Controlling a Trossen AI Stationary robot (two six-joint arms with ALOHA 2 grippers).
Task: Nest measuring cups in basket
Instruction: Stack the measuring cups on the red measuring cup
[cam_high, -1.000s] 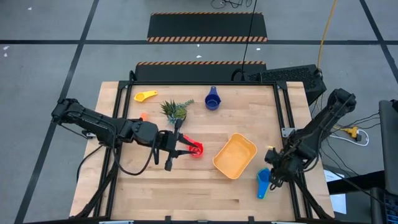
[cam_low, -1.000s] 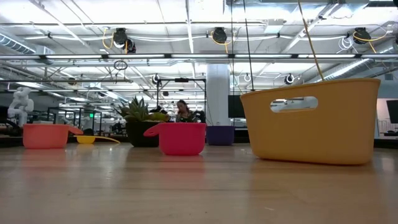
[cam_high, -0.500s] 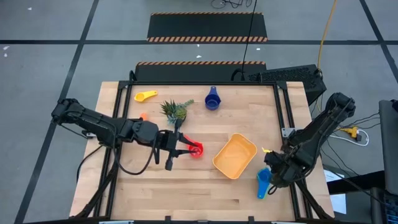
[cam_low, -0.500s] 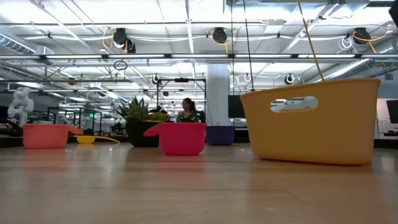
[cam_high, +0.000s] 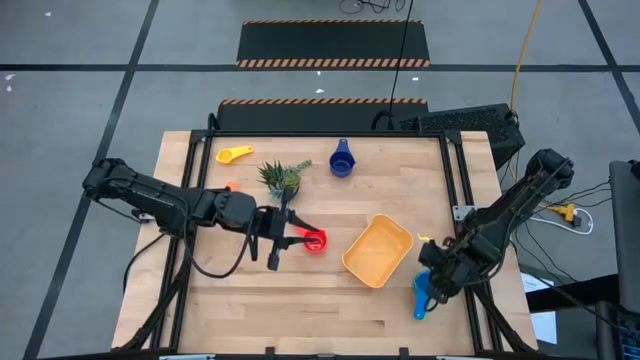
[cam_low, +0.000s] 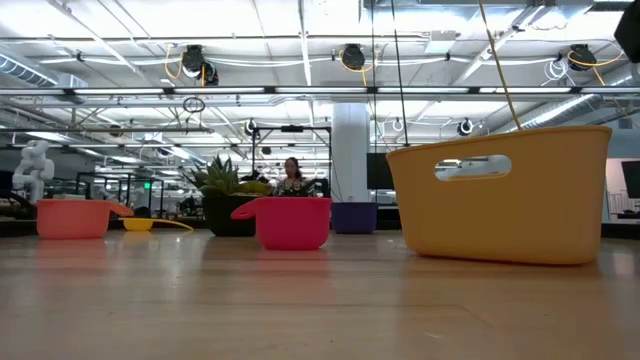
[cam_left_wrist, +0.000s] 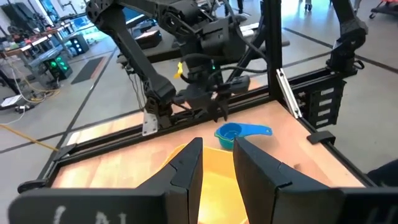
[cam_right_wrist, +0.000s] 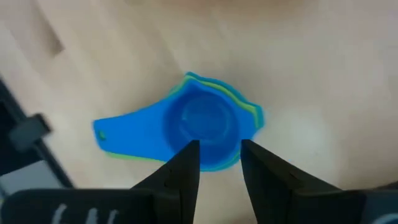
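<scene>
Spanning a concrete workshop floor, the wooden table (cam_high: 240, 290) is carrying the orange basket (cam_high: 379, 250) right of centre; the left gripper (cam_high: 300, 238) is holding nothing, while the right gripper (cam_high: 430, 283) is hovering, fingers parted, over the blue cup (cam_right_wrist: 205, 127) near the right edge.

The table holds visible measuring cups: 1 yellow cup (cam_high: 234, 154), 1 dark blue cup (cam_high: 342, 160), 1 red cup (cam_high: 316, 241), 1 salmon cup (cam_low: 72, 217), 1 stack of blue and green cups; 1 basket (cam_high: 378, 250); 1 plant (cam_high: 282, 176).
</scene>
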